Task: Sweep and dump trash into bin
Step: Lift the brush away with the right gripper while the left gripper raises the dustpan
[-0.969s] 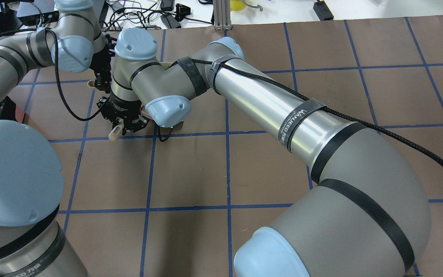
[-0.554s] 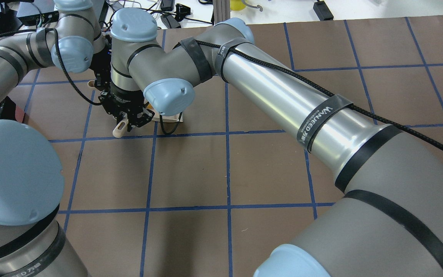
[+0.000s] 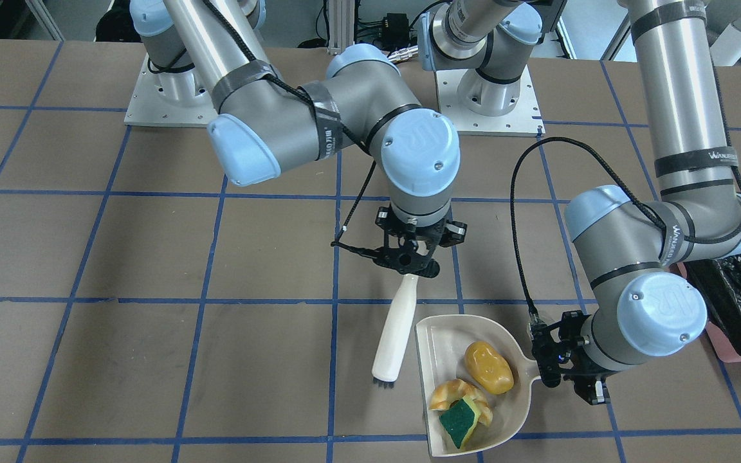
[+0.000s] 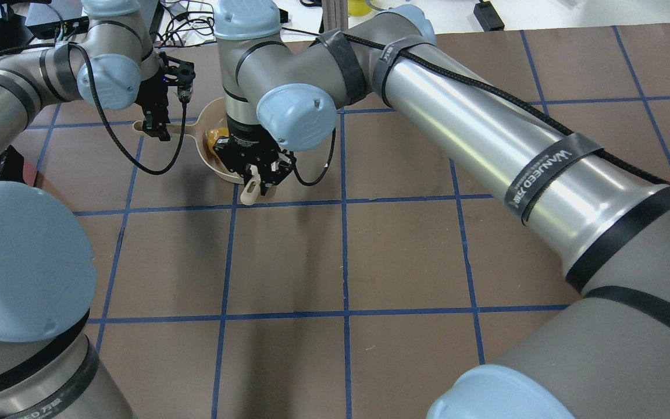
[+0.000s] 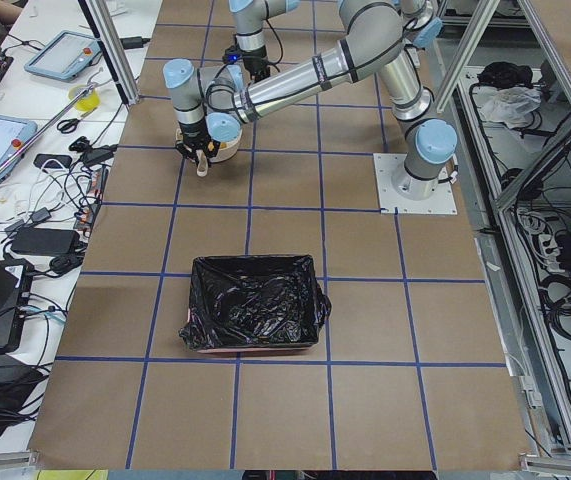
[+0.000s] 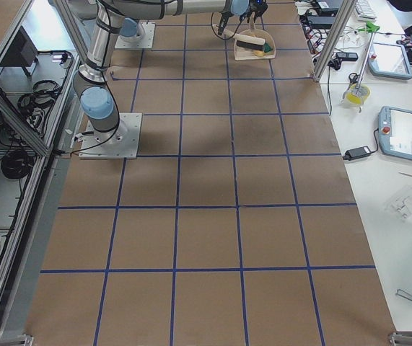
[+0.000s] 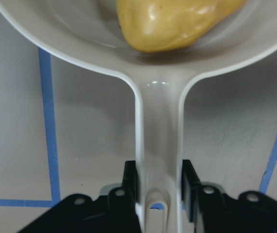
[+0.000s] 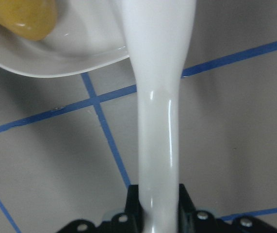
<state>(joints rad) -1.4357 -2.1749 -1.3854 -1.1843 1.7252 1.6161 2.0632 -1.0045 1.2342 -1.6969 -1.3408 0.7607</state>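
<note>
The beige dustpan (image 3: 438, 341) is held just above the table and holds all the trash: the yellow-brown potato lump (image 3: 488, 368), the tan croissant (image 3: 449, 391) and the yellow-green sponge (image 3: 460, 421). My left gripper (image 3: 554, 368) is shut on the dustpan handle (image 7: 158, 145); the potato (image 7: 177, 22) lies just ahead of it. My right gripper (image 3: 409, 265) is shut on the white brush handle (image 8: 157, 97). The brush (image 3: 395, 331) hangs beside the pan's open edge, bristles above the table. The pink bin with its black bag (image 5: 255, 315) stands far from the pan.
The bin's black liner (image 3: 740, 289) shows at the front view's right edge, behind my left arm's elbow (image 3: 660, 308). The brown table (image 4: 405, 256) carries a blue tape grid. Tablets and cables lie beyond the table's far edge (image 5: 55, 60).
My right gripper with the brush has moved right in the overhead view, from over the dustpan's handle side to its open side. The left gripper has stayed on the handle.
</note>
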